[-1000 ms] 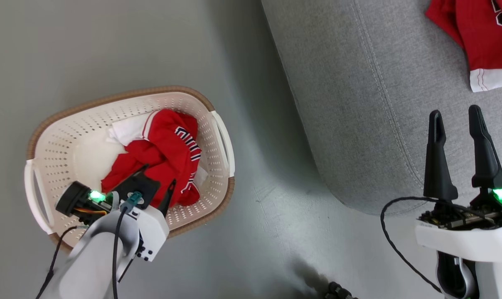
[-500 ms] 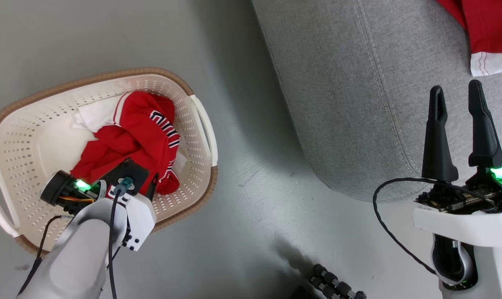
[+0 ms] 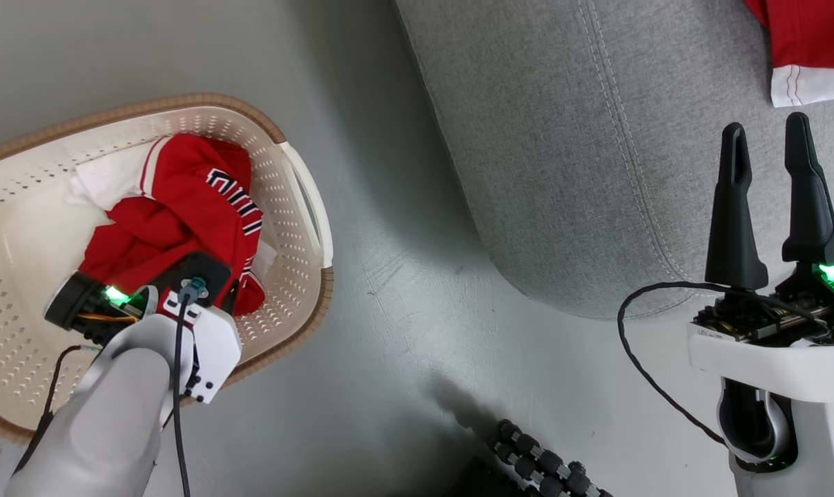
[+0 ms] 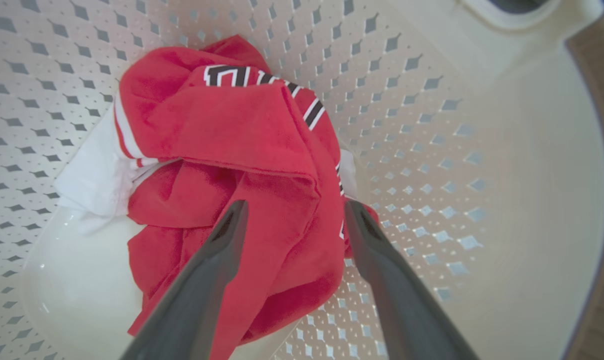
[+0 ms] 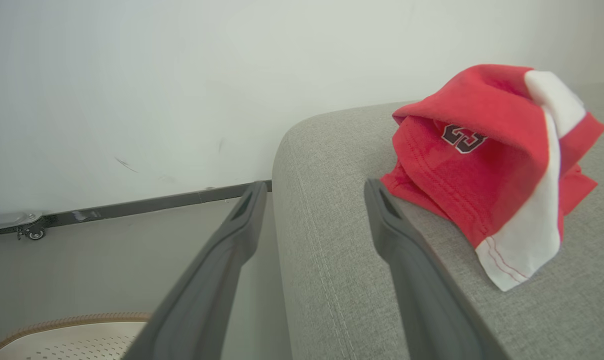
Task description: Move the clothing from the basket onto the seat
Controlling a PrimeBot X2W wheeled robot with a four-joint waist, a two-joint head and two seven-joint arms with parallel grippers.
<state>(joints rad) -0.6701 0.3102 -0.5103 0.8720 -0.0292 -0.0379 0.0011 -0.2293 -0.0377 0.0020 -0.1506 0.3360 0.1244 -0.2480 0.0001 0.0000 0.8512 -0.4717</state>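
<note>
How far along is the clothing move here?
Done: one red garment lies on the seat. In hand: the left gripper hangs open inside the basket, straddling the second garment, nothing gripped yet. Left: close on it and carry it to the seat. The right gripper is open and empty.

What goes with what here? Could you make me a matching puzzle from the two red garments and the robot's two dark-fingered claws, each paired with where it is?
Things
1. red fabric garment with black-and-white lettering
2. red fabric garment with a number and white band
3. left gripper
4. right gripper

Places and states
A. open and empty, at the rounded corner of the grey woven-fabric seat
B. lying on top of the seat
C. crumpled inside the cream perforated plastic basket
D. open, fingers pointing down into the basket over red cloth

Pairs: 1-C, 2-B, 3-D, 4-A
</note>
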